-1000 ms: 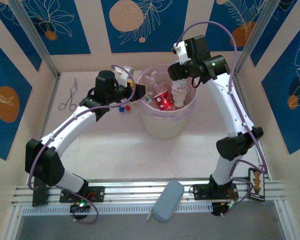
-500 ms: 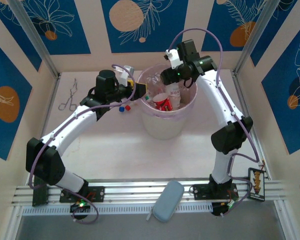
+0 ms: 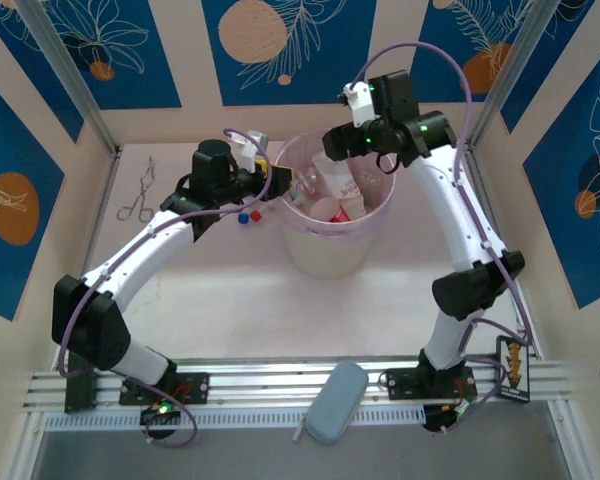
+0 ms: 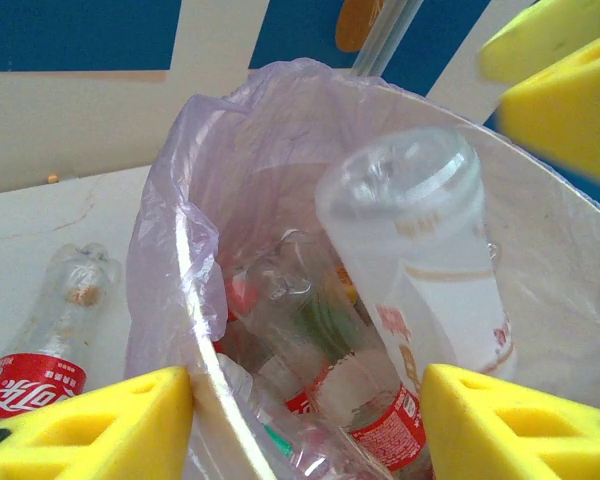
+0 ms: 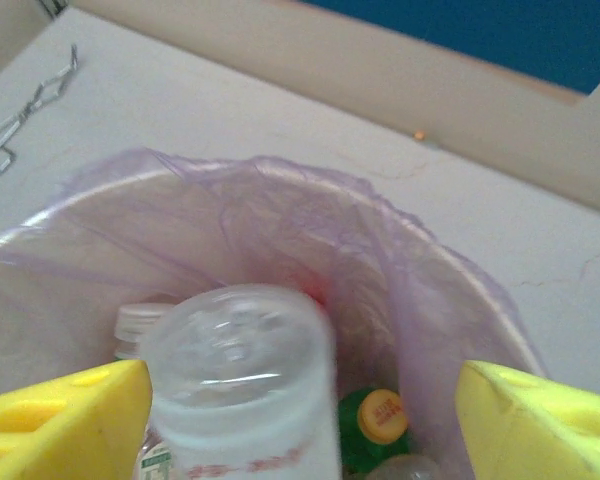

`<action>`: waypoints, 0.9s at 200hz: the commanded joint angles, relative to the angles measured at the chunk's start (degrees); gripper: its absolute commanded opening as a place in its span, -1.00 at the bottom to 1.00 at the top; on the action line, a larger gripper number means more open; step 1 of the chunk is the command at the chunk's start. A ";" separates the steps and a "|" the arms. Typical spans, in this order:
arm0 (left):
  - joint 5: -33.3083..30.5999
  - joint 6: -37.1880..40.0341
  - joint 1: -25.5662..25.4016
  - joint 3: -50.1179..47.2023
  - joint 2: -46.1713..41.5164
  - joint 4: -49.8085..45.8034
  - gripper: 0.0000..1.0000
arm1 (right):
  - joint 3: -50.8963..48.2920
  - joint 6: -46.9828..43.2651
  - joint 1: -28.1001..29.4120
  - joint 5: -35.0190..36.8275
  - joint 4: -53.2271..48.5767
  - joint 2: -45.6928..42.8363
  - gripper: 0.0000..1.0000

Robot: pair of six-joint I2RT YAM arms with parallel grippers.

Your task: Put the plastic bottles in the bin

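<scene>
The bin stands mid-table, lined with a lilac bag and holding several plastic bottles. A white bottle stands in it base up, next to a green bottle with an orange cap. My right gripper hangs over the bin, open; the white bottle lies by its left finger and well clear of the right one. My left gripper is open astride the bin's left rim, one finger outside, one inside. Clear red-labelled bottles lie below it. Another bottle lies on the table outside.
Red and blue bottle caps show on the table just left of the bin. Metal forceps lie at the far left. A grey-blue pouch rests on the front rail. Walls close in the back and sides.
My right gripper has opened and let go of the white bottle, which now stands in the bin. The right arm swung over the bin and back slightly. The left arm has not moved.
</scene>
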 commanded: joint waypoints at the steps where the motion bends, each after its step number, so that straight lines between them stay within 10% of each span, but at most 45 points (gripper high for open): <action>1: 0.49 0.59 -1.30 0.29 1.49 -1.46 0.22 | 0.57 1.28 -0.54 -0.12 -0.37 -2.60 0.54; 95: 0.18 0.26 -1.27 0.95 1.87 -2.14 0.20 | 1.23 1.50 3.07 -4.53 -1.28 6.25 0.15; 180: -0.06 0.36 -1.29 0.95 2.09 -2.30 0.20 | -27.96 8.15 -0.09 -8.03 12.93 -6.77 0.07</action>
